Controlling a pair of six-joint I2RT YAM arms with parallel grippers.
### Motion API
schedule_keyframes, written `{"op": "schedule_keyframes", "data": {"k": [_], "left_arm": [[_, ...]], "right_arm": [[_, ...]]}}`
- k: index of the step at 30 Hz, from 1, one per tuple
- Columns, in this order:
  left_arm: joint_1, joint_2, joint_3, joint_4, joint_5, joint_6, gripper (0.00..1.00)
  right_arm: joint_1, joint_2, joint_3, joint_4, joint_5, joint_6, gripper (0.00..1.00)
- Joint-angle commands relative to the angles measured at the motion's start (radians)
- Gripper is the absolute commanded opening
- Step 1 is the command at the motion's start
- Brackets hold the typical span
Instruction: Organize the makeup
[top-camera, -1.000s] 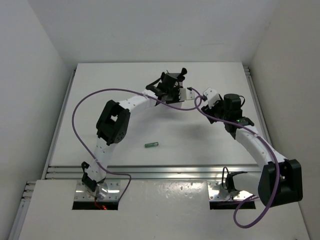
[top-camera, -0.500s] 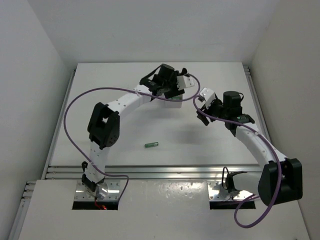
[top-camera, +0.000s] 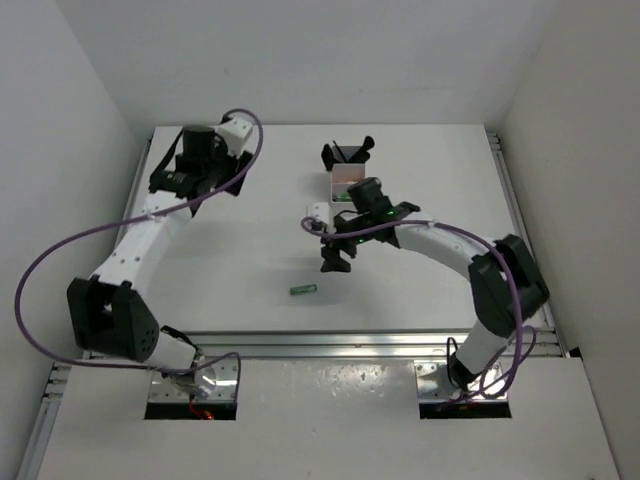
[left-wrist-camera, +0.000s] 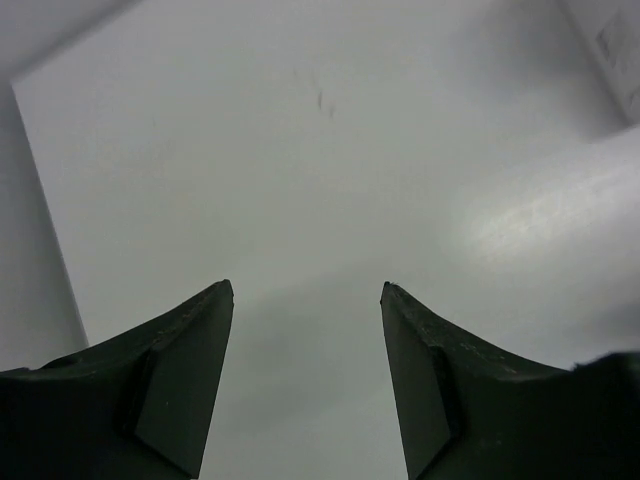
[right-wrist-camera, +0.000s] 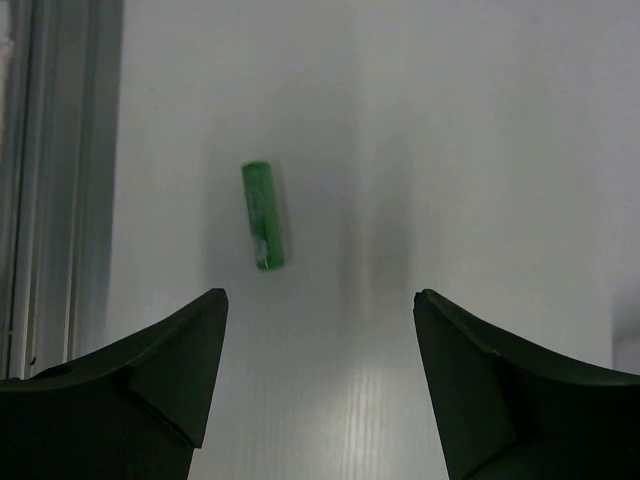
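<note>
White arm links (top-camera: 140, 245), black joint housings (top-camera: 105, 320), looping purple cables (top-camera: 18, 305), dark wedge-shaped pincer fingers (left-wrist-camera: 180, 390)

The tube (top-camera: 303, 290) lies alone on the table (top-camera: 220, 270), near the front rail (top-camera: 300, 342). The box (top-camera: 334, 186) stands well behind it, slightly right; brushes (top-camera: 347, 152) stand in its far end.

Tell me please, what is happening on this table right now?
Two robot arms are sorting makeup into a white box at the far side of the table. One green tube lies loose on the table. The right gripper hangs open close to it, not touching it and holding nothing. The left gripper is open and empty over the far left of the table. Black items stand in the box.
</note>
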Motion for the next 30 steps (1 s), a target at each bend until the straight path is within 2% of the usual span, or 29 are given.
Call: {"op": "schedule_keyframes", "data": {"k": [1,2,3,6,8,11,15,16,17,19,20,21,25,30], "left_arm": [[0.055,-0.149,-0.19,-0.069,0.011,-0.118,0.67],[0.084,-0.187,-0.29,-0.07,0.026,-0.145,0.67],[0.096,-0.263,-0.339,-0.07,0.04,-0.156,0.67],[0.142,-0.362,-0.49,-0.079,0.051,-0.19,0.67],[0.154,-0.433,-0.537,-0.079,0.051,-0.204,0.67],[0.145,-0.49,-0.589,-0.079,0.016,-0.191,0.67],[0.136,-0.52,-0.63,-0.019,0.002,-0.167,0.67],[0.136,-0.532,-0.64,-0.002,0.002,-0.167,0.67],[0.136,-0.533,-0.649,0.027,0.002,-0.167,0.67],[0.136,-0.542,-0.663,0.039,0.002,-0.181,0.67],[0.136,-0.551,-0.663,0.05,0.002,-0.181,0.67],[0.136,-0.551,-0.675,0.05,0.002,-0.194,0.67],[0.127,-0.572,-0.712,0.079,-0.004,-0.216,0.67],[0.127,-0.572,-0.721,0.102,-0.033,-0.228,0.67]], "right_arm": [[0.097,0.127,0.134,-0.112,-0.057,-0.112,0.75],[0.124,0.17,0.171,-0.123,-0.048,-0.115,0.75],[0.148,0.19,0.186,-0.146,-0.03,-0.122,0.75],[0.2,0.293,0.234,-0.149,0.012,-0.119,0.75],[0.226,0.357,0.26,-0.136,0.042,-0.101,0.75],[0.269,0.436,0.318,-0.2,0.11,-0.112,0.75],[0.307,0.491,0.334,-0.203,0.275,-0.086,0.71],[0.31,0.505,0.334,-0.214,0.285,-0.08,0.67],[0.309,0.513,0.347,-0.227,0.297,-0.078,0.51],[0.312,0.525,0.357,-0.266,0.345,-0.064,0.32],[0.312,0.525,0.363,-0.274,0.36,-0.06,0.11],[0.313,0.513,0.363,-0.274,0.398,-0.05,0.02],[0.3,0.441,0.325,-0.219,0.429,0.002,0.0],[0.222,0.287,0.332,-0.019,0.425,0.013,0.0]]}}
